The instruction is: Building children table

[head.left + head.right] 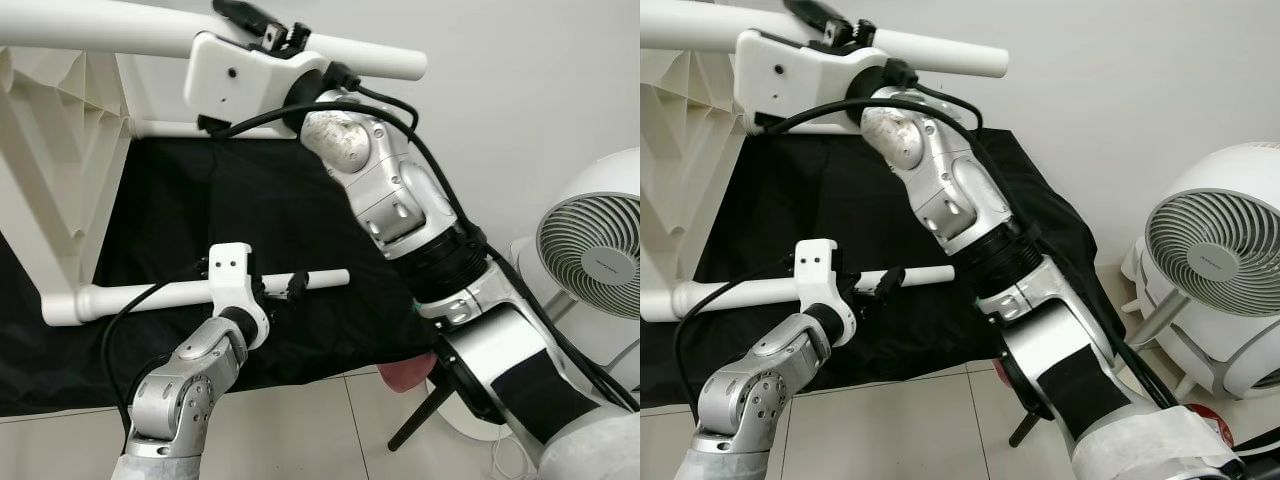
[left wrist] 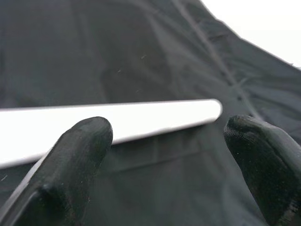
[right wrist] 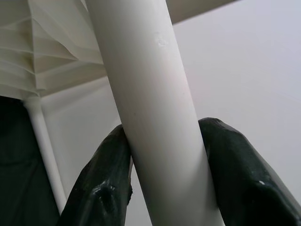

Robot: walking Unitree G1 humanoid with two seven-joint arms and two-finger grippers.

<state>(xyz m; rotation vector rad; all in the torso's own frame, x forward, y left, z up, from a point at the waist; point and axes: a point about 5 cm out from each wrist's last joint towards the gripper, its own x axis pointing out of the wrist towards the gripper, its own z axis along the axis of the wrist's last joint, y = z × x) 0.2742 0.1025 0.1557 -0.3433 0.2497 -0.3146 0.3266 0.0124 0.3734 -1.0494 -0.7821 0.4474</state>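
Observation:
A white children's table lies on its side, its ribbed underside (image 1: pixel 60 150) facing me and its round legs pointing right. My right gripper (image 1: pixel 270 30) is raised and shut on the upper leg (image 1: pixel 370 58); its black fingers (image 3: pixel 103 183) clamp the tube (image 3: pixel 150 108) from both sides. Lower down, my left gripper (image 1: pixel 282 288) stands open at the lower leg (image 1: pixel 150 295), close to that leg's free end. In the left wrist view the leg (image 2: pixel 141 117) runs across just beyond the spread fingertips (image 2: pixel 89 136). A third leg (image 1: pixel 170 128) shows further back.
A black cloth (image 1: pixel 250 200) covers the work table under the children's table. A white fan (image 1: pixel 595 245) stands at the right near the wall. Pale floor tiles (image 1: pixel 300 430) lie in front, with a black stand leg (image 1: pixel 420 415) beside my right arm.

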